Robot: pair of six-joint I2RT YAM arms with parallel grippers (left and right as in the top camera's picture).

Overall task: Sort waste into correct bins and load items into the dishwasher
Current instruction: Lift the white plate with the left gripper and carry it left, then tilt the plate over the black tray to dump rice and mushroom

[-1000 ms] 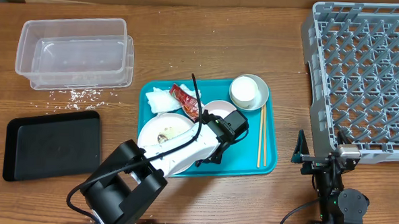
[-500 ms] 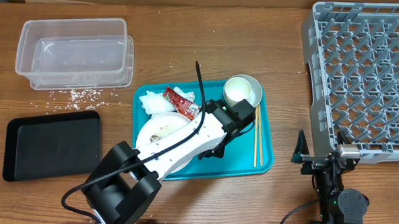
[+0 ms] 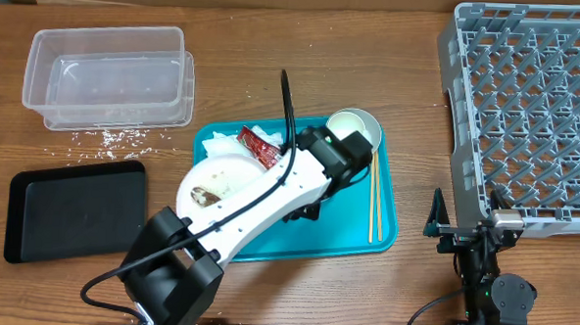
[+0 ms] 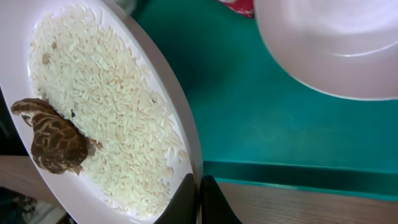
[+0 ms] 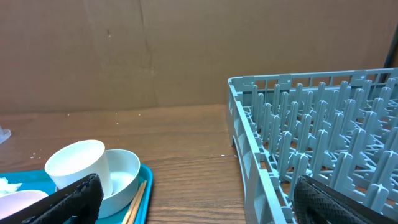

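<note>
The large white plate is what I'm working. It carries a bed of loose rice and a brown scrap, and my left gripper is pinched shut on its rim. I hold it by the edge so the fingers keep clear of the food and the plate can be tipped later. From overhead the plate juts past the left edge of the teal tray, on the side where the clear tub and the black tray wait. I judge this is a carry toward scraping the food out.

The red wrapper, the cup in its bowl and the chopsticks lie on the teal tray, untouched. My right gripper hangs spread wide and empty beside the grey dish rack, ready for dishes.
</note>
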